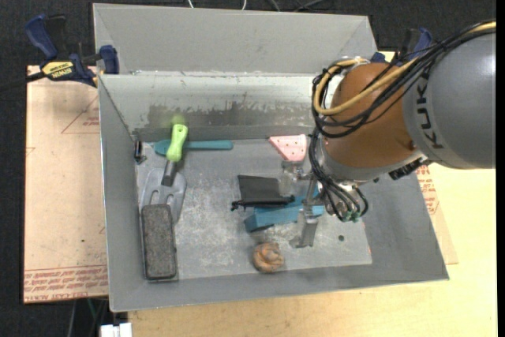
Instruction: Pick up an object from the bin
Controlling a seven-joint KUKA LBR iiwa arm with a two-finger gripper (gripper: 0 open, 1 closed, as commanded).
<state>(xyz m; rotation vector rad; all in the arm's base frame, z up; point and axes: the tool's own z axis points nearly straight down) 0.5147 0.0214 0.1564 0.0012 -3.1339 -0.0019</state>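
My gripper (301,207) is low in the bin's right half, under the arm's orange cover. It stands open, with one fingertip (306,233) near the bin floor and the other beside the pink piece. Between the fingers lies the right end of a flat blue thing (268,215), which points left. A black flat piece (259,187) rests on the blue thing's upper left. A pink triangular piece (289,146) lies just behind the gripper. A small tan round lump (268,256) sits in front, near the bin's front wall.
At the left lie a green-handled brush (175,147), a teal stick (203,144) along the back slope, and a grey oblong block (158,242) near the front left corner. The arm and its cables cover the bin's right side.
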